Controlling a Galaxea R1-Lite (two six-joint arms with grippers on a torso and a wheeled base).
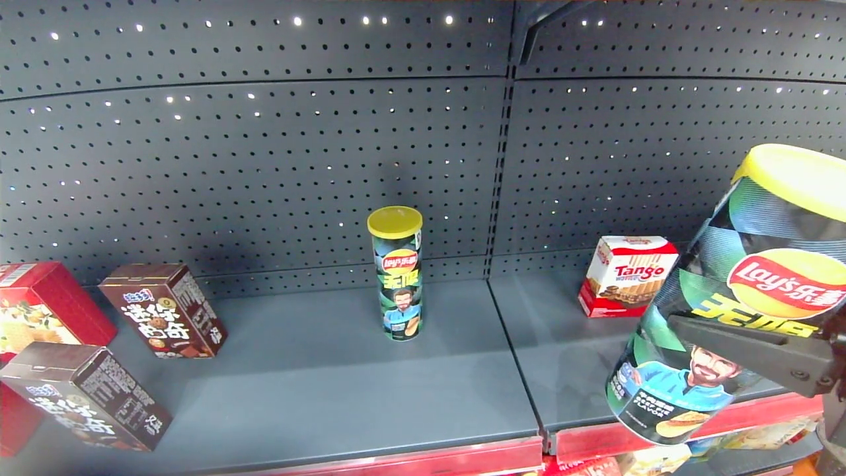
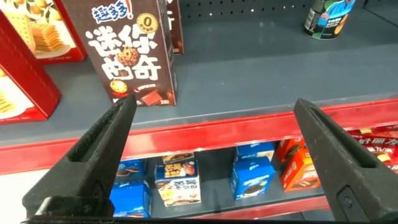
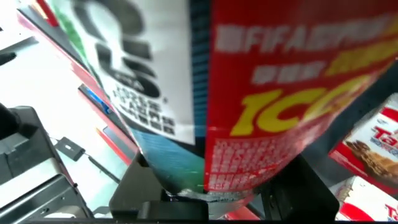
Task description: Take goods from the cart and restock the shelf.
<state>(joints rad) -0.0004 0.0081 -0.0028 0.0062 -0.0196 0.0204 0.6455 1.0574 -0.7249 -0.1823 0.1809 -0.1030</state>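
Note:
My right gripper (image 1: 760, 347) is shut on a chips can (image 1: 733, 291) with a yellow lid, held tilted in front of the shelf's right end; the can's printed wall (image 3: 249, 93) is pressed close between the fingers in the right wrist view. A second, identical chips can (image 1: 396, 272) stands upright mid-shelf near the perforated back panel, and its base (image 2: 326, 15) also shows in the left wrist view. My left gripper (image 2: 214, 155) hangs open, with nothing between its fingers, in front of the shelf's red front edge (image 2: 205, 127).
Two dark brown cookie boxes (image 1: 165, 311) (image 1: 82, 396) and a red box (image 1: 39, 307) stand at the shelf's left. A red-and-white wafer box (image 1: 624, 274) stands right of centre. The lower shelf holds blue boxes (image 2: 252, 177) and other goods.

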